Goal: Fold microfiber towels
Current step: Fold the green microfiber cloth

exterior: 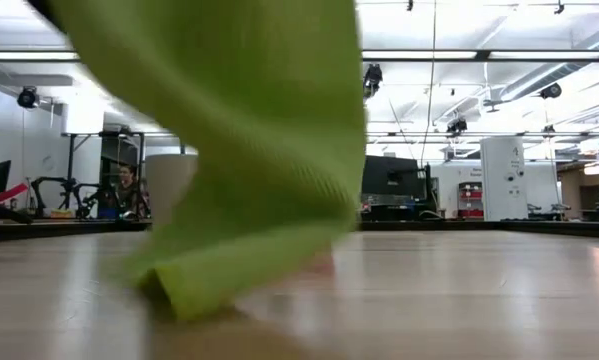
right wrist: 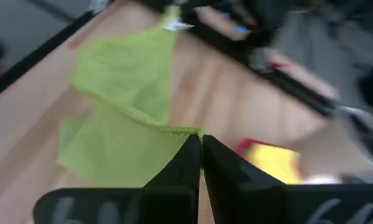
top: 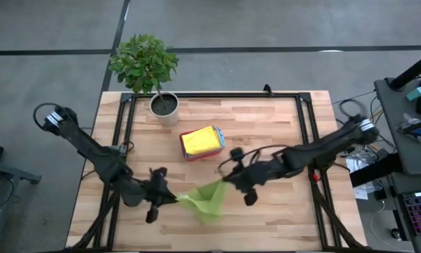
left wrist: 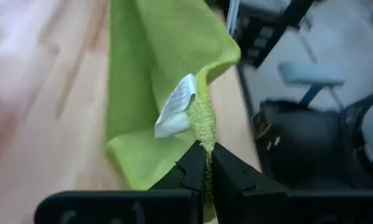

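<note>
Towel-folding is mid-step here: the lime green towel (top: 205, 200) hangs between both arms near the front edge of the table (top: 280, 140), lifted by two corners with its lower part draping down to the wood. The left hand (left wrist: 207, 163) has its fingers pressed together on one hem, right by the white care tag (left wrist: 175, 107). The right hand (right wrist: 199, 151) is likewise pinched shut on the opposite edge.

So I'd say this is the spread-or-fold-over stage for this one cloth. Next move probably calls for keeping both pinches tight and bringing the held edge across evenly so the corners line up, then laying it flat without bunching. Microfiber is floppy, so a lopsided pull would likely twist it.

Farther back, a yellow towel (top: 199, 139) sits in the pink tray (top: 188, 153), near the potted plant (top: 154, 70).

Hard to judge: the table-level camera is partly blocked by green cloth, so I can't tell how much of it touches the wood. More towels are visible under the yellow one.
</note>
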`<move>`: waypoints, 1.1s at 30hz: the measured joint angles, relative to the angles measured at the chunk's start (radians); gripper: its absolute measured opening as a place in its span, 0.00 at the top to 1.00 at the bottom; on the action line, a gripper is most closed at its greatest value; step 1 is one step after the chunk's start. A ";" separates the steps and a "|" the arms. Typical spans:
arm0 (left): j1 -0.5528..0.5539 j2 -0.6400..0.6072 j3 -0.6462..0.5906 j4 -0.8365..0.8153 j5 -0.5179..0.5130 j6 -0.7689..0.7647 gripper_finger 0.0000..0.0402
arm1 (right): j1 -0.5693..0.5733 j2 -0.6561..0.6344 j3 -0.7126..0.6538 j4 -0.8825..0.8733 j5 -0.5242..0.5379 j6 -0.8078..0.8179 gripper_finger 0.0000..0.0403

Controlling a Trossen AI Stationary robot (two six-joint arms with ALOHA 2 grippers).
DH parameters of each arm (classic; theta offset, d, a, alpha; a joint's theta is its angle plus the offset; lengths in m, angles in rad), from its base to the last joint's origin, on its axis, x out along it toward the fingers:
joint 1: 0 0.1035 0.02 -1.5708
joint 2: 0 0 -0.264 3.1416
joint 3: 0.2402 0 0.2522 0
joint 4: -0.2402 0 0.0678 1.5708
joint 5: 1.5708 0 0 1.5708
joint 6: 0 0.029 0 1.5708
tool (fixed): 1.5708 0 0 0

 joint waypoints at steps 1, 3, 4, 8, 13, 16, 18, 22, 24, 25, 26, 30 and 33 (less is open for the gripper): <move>0.000 -0.021 0.007 0.001 -0.010 0.018 1.00 | 0.007 -0.029 0.000 -0.013 0.041 0.019 0.98; 0.002 -0.060 0.018 0.001 -0.015 0.068 1.00 | 0.016 -0.081 0.002 -0.056 0.123 0.062 0.98; 0.004 -0.075 0.025 0.000 -0.017 0.090 1.00 | 0.016 -0.106 0.006 -0.081 0.157 0.086 0.98; 0.025 -0.133 0.052 0.001 -0.017 0.186 1.00 | 0.016 -0.189 0.028 -0.179 0.247 0.195 0.98; 0.053 -0.189 0.105 0.001 -0.038 0.270 1.00 | 0.024 -0.247 0.065 -0.216 0.179 0.304 0.98; 0.064 -0.207 0.123 0.003 -0.041 0.336 1.00 | 0.026 -0.271 0.096 -0.255 0.206 0.338 0.98; 0.072 -0.214 0.122 -0.002 -0.039 0.375 1.00 | 0.018 -0.279 0.110 -0.319 0.228 0.348 0.98; 0.084 -0.222 0.122 -0.098 -0.036 0.379 1.00 | 0.000 -0.275 0.103 -0.387 0.261 0.350 0.98; 0.093 -0.224 0.122 -0.158 -0.035 0.382 1.00 | -0.001 -0.272 0.095 -0.394 0.326 0.330 0.98; 0.103 -0.225 0.122 -0.180 -0.035 0.390 1.00 | -0.003 -0.270 0.094 -0.392 0.364 0.310 0.98; 0.117 -0.229 0.122 -0.186 -0.035 0.404 1.00 | -0.005 -0.270 0.094 -0.388 0.396 0.292 0.98; 0.162 -0.240 0.122 -0.184 -0.021 0.423 1.00 | -0.008 -0.268 0.089 -0.389 0.422 0.273 0.98; 0.160 -0.229 0.115 -0.171 -0.005 0.429 1.00 | 0.018 -0.268 0.075 -0.429 0.417 0.341 0.98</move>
